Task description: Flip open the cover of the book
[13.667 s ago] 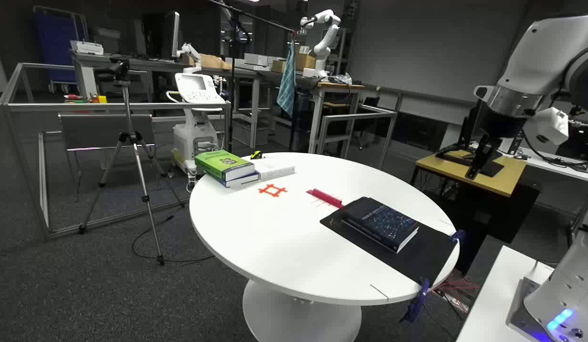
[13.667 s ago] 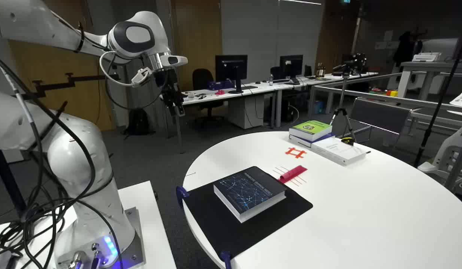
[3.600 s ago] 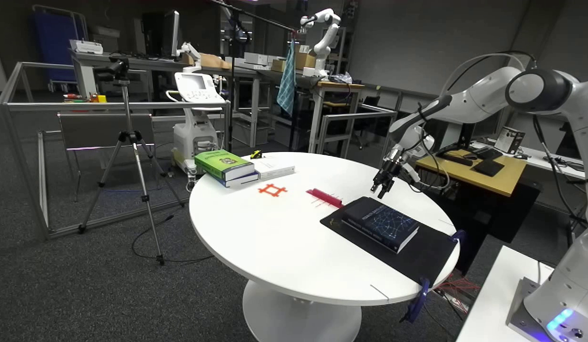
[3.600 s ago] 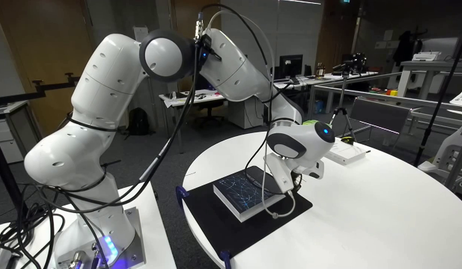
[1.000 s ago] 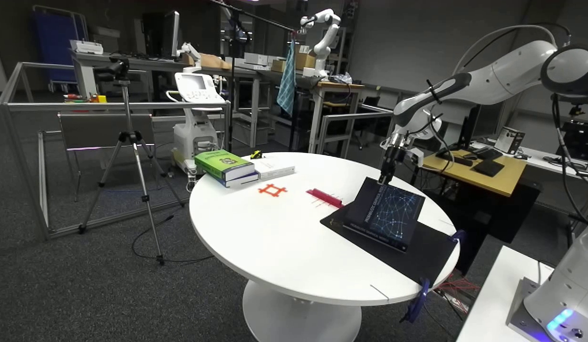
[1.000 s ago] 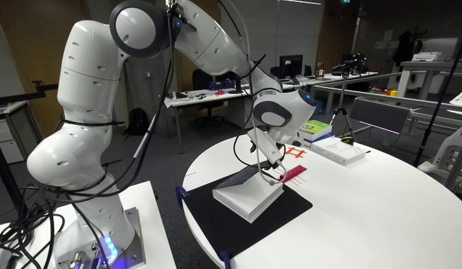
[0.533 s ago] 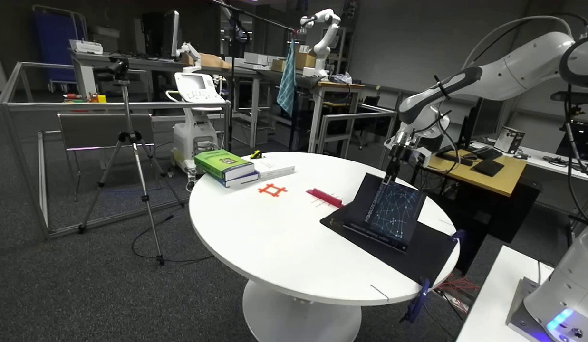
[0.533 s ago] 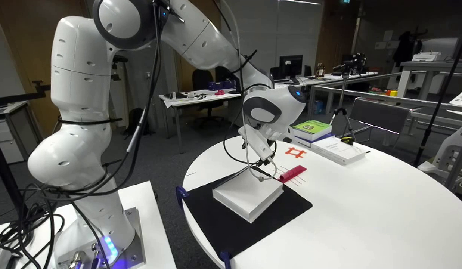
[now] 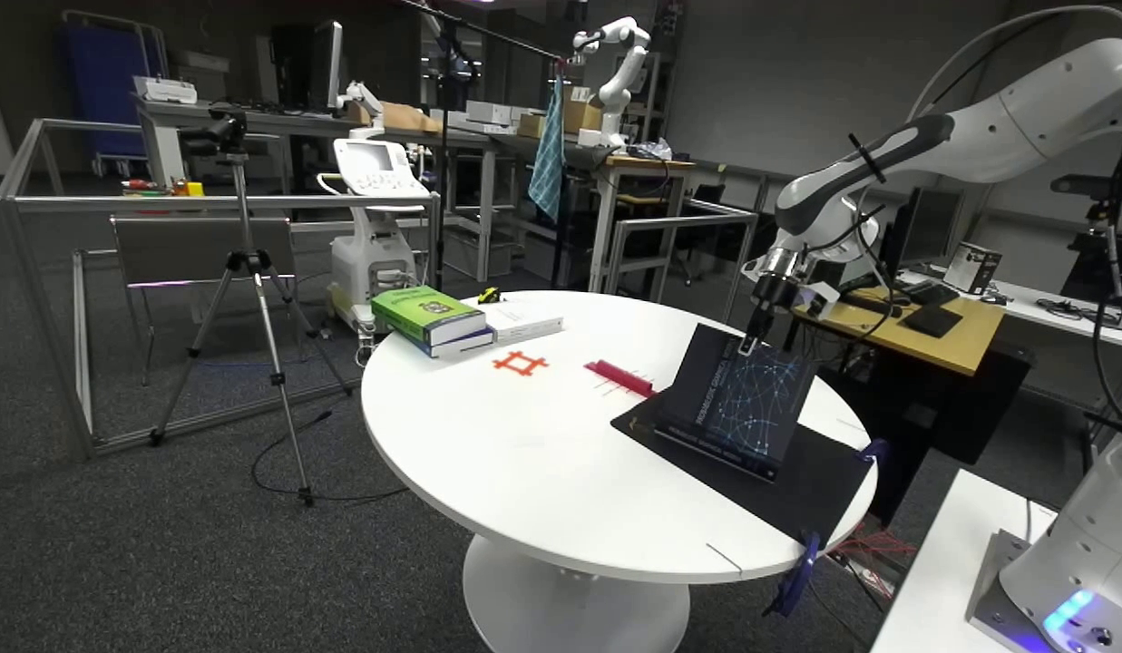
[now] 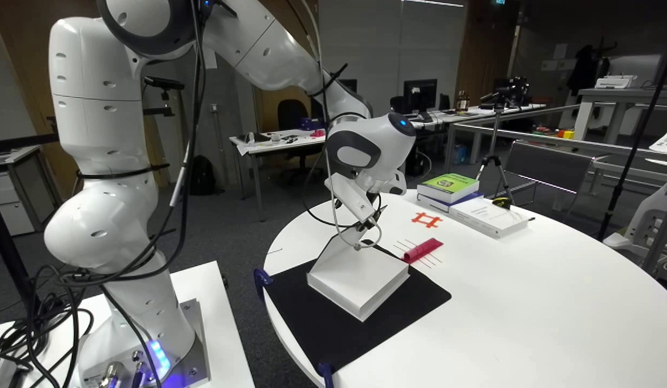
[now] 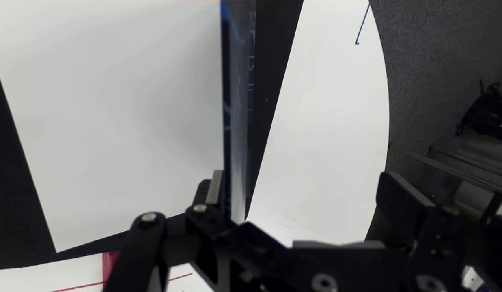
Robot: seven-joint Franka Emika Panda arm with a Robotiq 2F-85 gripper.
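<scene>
The book (image 10: 360,283) lies on a black mat (image 10: 311,320) with its white pages exposed. Its dark navy cover (image 9: 751,399) stands lifted at a steep tilt, hinged at the spine. The cover's white inner face shows in an exterior view (image 10: 333,252). My gripper (image 9: 749,345) is at the cover's raised free edge. In the wrist view my gripper (image 11: 309,192) is open, its fingers wide apart. The cover (image 11: 234,101) runs edge-on between them, close to or touching the finger on the page side. The other finger stands well apart, beyond the outer face.
A stack with a green book (image 9: 429,317) and a white book (image 9: 524,322) stand at the table's far side. An orange frame (image 9: 520,363) and a pink-red strip (image 9: 622,376) lie nearby. Blue clamps (image 9: 801,576) hold the mat at the table edge.
The gripper has moved down and across to the book. The cover has swung from flat to steeply raised, and the pages have come into view. The book's body has stayed in place.
</scene>
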